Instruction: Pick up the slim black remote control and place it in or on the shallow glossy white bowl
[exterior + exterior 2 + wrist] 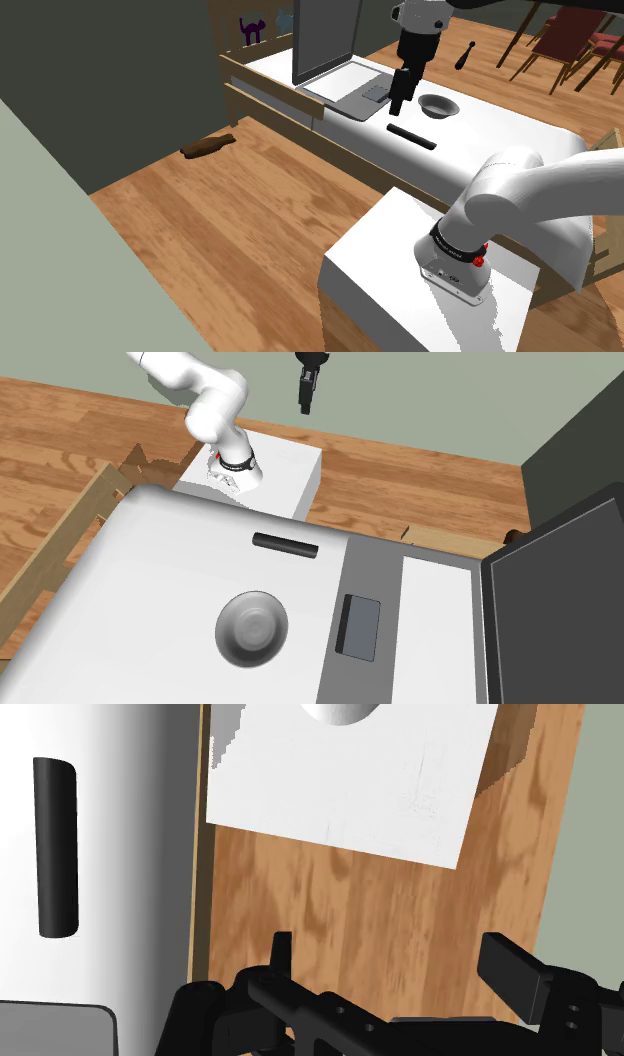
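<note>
the gripper (399, 103) hangs high in the air, its two fingers (515, 972) spread apart and holding nothing. in the wrist view the wooden floor (380, 914) shows between them, and the remote (413, 135) is off to the side, well apart from the gripper. the remote lies flat on the white surface (500, 130), near the edge that faces the stand (400, 270). the bowl (438, 105) sits near it, farther from the stand and not touching it. an open laptop (345, 88) is at the shoulder view's left of the bowl.
</note>
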You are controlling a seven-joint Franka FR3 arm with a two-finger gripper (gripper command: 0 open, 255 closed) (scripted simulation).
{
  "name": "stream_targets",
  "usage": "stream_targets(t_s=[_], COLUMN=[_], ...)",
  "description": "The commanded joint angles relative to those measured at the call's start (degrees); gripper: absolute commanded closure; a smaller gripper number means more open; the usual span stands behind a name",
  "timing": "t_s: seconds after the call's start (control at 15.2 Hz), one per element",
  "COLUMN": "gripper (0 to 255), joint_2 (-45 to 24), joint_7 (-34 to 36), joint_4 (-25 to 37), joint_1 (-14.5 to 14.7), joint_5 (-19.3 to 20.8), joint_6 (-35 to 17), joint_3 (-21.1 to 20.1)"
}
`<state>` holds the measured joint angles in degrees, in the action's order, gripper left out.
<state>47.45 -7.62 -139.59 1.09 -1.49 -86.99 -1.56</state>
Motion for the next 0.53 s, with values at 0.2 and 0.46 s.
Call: stream_targets(t_s=[0.2,0.46], gripper=[0,0], joint_2=[-1.2,-3.9], joint_7=[-3.0,-7.0], joint_4=[-2.5,-4.9], joint_1=[-1.5,-3.7], joint_5=[2.6,6.1], joint_6=[-2.8,-7.0], joint_3=[3.1,7.4])
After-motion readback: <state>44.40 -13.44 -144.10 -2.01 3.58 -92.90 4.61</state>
